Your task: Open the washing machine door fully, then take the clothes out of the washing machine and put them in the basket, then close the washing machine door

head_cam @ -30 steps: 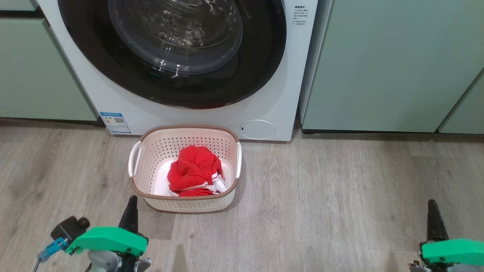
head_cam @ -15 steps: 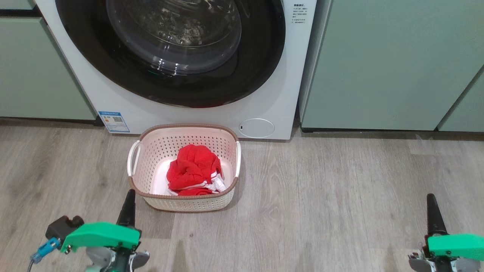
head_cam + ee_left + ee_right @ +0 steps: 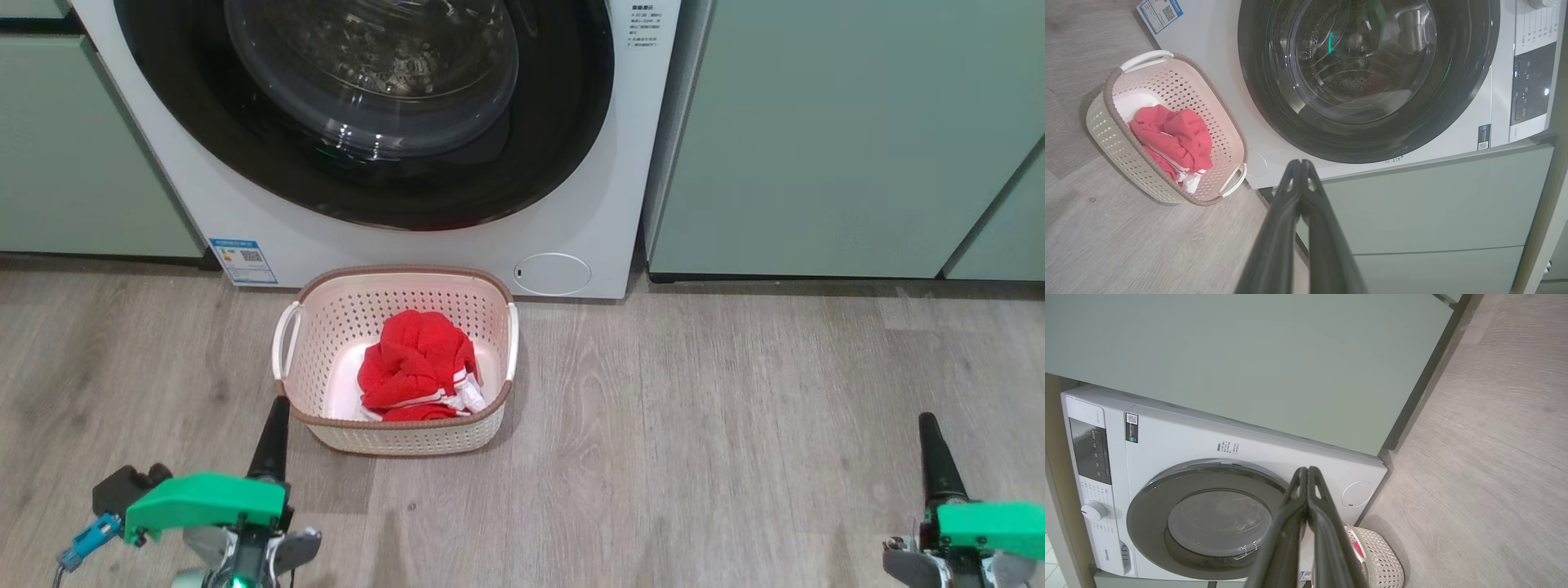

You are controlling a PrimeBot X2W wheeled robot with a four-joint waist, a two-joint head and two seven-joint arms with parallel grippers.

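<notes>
While clothes (image 3: 416,367) lie in the basket (image 3: 408,438), the left gripper (image 3: 277,408) and right gripper (image 3: 927,425) are closed tight and empty.

Red clothes (image 3: 1171,139) lie in the basket (image 3: 1118,151) beside the closed washing machine door (image 3: 1367,77).

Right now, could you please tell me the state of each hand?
Left hand: closed, holding nothing.
Right hand: closed, holding nothing.

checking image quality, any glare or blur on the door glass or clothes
Head view: white glints streak the door glass, red clothes sharp. Left wrist view: green glint on the glass, left gripper soft near the lens. Right wrist view: glass grey, little glare.
</notes>
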